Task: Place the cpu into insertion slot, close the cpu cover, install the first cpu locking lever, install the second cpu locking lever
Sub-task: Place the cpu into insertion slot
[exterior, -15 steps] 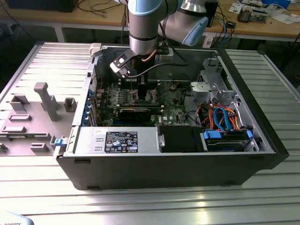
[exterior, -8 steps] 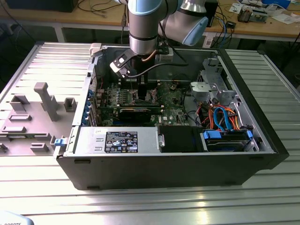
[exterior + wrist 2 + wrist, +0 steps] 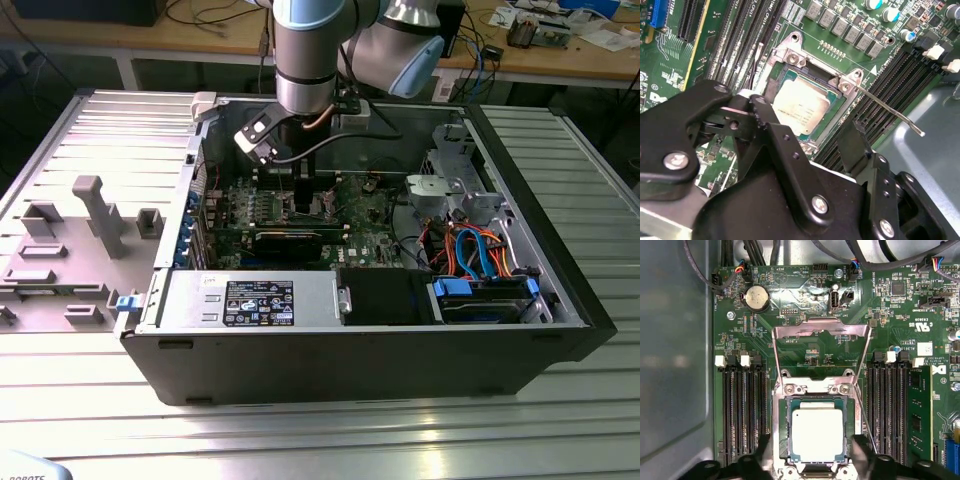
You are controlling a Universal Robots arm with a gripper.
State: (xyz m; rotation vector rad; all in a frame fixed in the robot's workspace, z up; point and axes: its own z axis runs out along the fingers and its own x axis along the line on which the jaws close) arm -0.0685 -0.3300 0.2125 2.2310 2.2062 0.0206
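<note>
Gripper (image 3: pixel 811 447) open, jaws straddling the cpu (image 3: pixel 817 434) without gripping it. Cpu sits flat in its socket. Cpu cover (image 3: pixel 821 331) swung open; locking lever (image 3: pixel 890 110) unlatched. Judged: placement done, cover and levers left.

In the second wrist view the black body of the gripper (image 3: pixel 804 117) covers the edge of the cpu (image 3: pixel 800 104) nearest to the camera, and a part of the socket (image 3: pixel 836 106) as well. In the first wrist view the picture's edge cuts off the fingers (image 3: pixel 861 450), and the thin locking lever (image 3: pixel 866 421) goes behind one of them. In the exterior view the arm (image 3: pixel 305 60) stands in front of the socket area of the motherboard (image 3: pixel 370 225)
</note>
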